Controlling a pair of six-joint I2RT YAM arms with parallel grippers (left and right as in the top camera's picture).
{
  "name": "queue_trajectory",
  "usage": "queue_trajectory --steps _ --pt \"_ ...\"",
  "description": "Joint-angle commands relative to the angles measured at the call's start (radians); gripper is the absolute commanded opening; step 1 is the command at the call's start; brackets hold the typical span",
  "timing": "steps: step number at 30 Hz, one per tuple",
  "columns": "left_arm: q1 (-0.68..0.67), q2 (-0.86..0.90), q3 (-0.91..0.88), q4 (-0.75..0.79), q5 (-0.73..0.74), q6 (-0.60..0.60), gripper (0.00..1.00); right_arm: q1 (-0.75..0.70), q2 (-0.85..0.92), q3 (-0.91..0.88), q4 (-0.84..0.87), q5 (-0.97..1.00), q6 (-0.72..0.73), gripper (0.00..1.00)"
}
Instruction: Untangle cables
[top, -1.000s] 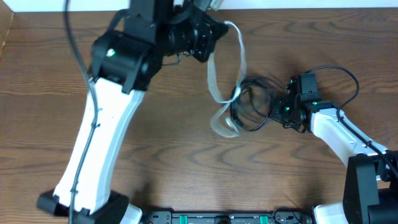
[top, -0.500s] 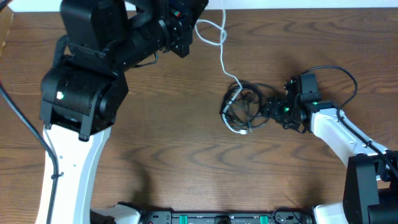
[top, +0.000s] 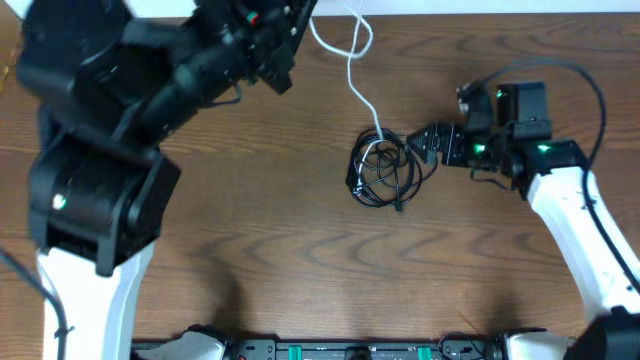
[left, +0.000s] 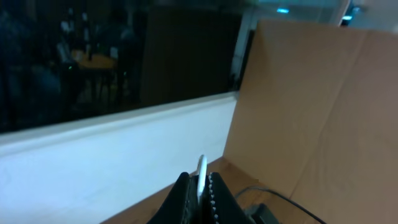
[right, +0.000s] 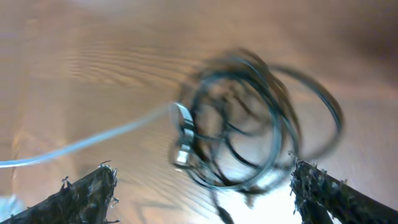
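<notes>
Black cable tangle (top: 385, 170) on wooden table (top: 300, 250)

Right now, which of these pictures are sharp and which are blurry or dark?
Overhead: evenly lit, the black cables crisp. Left wrist: fairly well lit, only the window area dark. Right wrist: motion-blurred, with glare on the table.

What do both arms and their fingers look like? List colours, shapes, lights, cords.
Left arm and right arm: white links, bulky black joint housings, small green lights, thin black cords. Fingers: black, with rough toothed edges.
</notes>
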Motion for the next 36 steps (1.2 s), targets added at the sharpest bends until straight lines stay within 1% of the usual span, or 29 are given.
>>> queue_trajectory --steps 1,2,6,12,14,19,21,25,26,27,28,31,32,33,34,36 --pt "0.003 -0.018 0.024 0.011 0.019 -0.045 0.07 0.008 -0.015 0.023 0.021 -0.138 -0.146 0.86" --pt "0.003 -0.019 0.024 0.01 0.02 -0.052 0.07 0.021 -0.007 0.019 0.039 -0.152 -0.183 0.84" --pt "0.003 -0.017 0.024 0.021 0.019 -0.083 0.07 0.073 0.023 0.016 0.089 -0.186 -0.269 0.84" --pt "0.003 -0.017 0.024 0.027 0.02 -0.093 0.07 0.159 0.09 0.016 0.208 -0.19 -0.286 0.83" --pt "0.003 -0.017 0.024 0.024 0.02 -0.097 0.07 0.189 0.12 0.016 0.26 -0.19 -0.285 0.8" --pt "0.003 -0.016 0.024 0.021 0.019 -0.1 0.07 0.197 0.151 0.016 0.336 -0.188 -0.251 0.61" --pt "0.003 -0.015 0.024 0.019 0.019 -0.1 0.07 0.196 0.152 0.016 0.357 -0.189 -0.232 0.58" --pt "0.003 -0.014 0.024 0.017 0.019 -0.1 0.07 0.196 0.152 0.016 0.373 -0.219 -0.232 0.59" --pt "0.003 -0.014 0.024 0.017 0.019 -0.1 0.07 0.192 0.151 0.017 0.361 -0.206 -0.233 0.66" --pt "0.003 -0.014 0.024 0.016 0.019 -0.099 0.07 0.175 0.148 0.017 0.333 -0.169 -0.233 0.75" --pt "0.003 -0.014 0.024 0.014 0.019 -0.099 0.07 0.159 0.148 0.017 0.318 -0.155 -0.233 0.78" --pt "0.003 -0.011 0.024 0.008 0.018 -0.099 0.07 0.092 0.146 0.017 0.286 -0.18 -0.235 0.78" --pt "0.003 -0.008 0.024 0.008 0.019 -0.1 0.07 0.072 0.145 0.017 0.28 -0.219 -0.257 0.78" --pt "0.003 -0.002 0.024 0.009 0.019 -0.1 0.07 0.044 0.144 0.017 0.269 -0.315 -0.316 0.77" --pt "0.003 0.002 0.024 0.009 0.019 -0.1 0.07 0.033 0.144 0.017 0.265 -0.368 -0.344 0.77" --pt "0.003 0.008 0.024 0.009 0.019 -0.1 0.07 0.024 0.144 0.017 0.248 -0.439 -0.396 0.78"
